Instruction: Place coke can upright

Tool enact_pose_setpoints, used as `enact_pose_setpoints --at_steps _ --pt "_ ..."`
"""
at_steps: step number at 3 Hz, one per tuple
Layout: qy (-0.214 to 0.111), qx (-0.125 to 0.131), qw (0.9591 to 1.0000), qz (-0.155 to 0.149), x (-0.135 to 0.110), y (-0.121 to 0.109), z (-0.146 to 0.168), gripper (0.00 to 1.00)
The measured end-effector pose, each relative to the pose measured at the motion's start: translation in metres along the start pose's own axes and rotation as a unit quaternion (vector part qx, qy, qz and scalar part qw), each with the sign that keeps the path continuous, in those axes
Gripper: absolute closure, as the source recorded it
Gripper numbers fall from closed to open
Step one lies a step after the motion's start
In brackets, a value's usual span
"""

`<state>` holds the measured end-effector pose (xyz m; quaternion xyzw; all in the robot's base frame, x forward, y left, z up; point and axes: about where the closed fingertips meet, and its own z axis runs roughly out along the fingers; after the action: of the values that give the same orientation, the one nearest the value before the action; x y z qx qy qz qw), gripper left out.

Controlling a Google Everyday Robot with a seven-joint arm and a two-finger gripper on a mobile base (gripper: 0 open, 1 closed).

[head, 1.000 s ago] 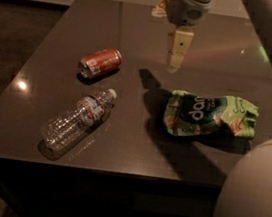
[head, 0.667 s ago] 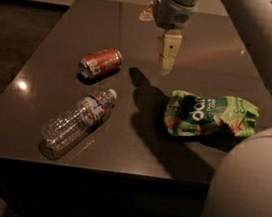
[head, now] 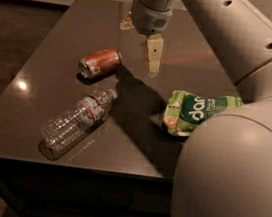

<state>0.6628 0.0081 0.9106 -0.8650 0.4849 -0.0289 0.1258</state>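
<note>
Coke can (head: 100, 62): small red-orange metal can with silver ends. It lies on its side on the dark, glossy brown surface (head: 61, 29), left of centre. One silver end faces the front-left, and the pale label patch is near that end. Nothing touches it.

Gripper (head: 137, 50): it hangs above the surface, just to the right of the can and slightly behind it, pointing down. You can see two pale fingers (head: 152, 55). The jaws stand apart with nothing held between them. They are clear of the can.

Clear plastic water bottle (head: 78, 119): also lying down, in front of the can and near it but apart from it. The capped neck points toward the back-right and the base toward the front-left edge.

Green snack bag (head: 196, 111): crumpled and flat on the surface, well to the right of the can. Its right end is hidden behind the robot's pale grey arm (head: 229, 22).

A dark shadow falls on the surface between the can and the bag.
</note>
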Motion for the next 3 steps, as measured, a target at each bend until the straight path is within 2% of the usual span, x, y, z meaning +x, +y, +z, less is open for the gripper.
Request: enact_pose_setpoints --at_steps 2,3 --pt "0.010 -0.026 0.9986 -0.045 -0.009 -0.031 0.038 0.00" --pt "0.012 -0.039 0.9967 -0.070 -0.019 -0.037 0.052 0.00"
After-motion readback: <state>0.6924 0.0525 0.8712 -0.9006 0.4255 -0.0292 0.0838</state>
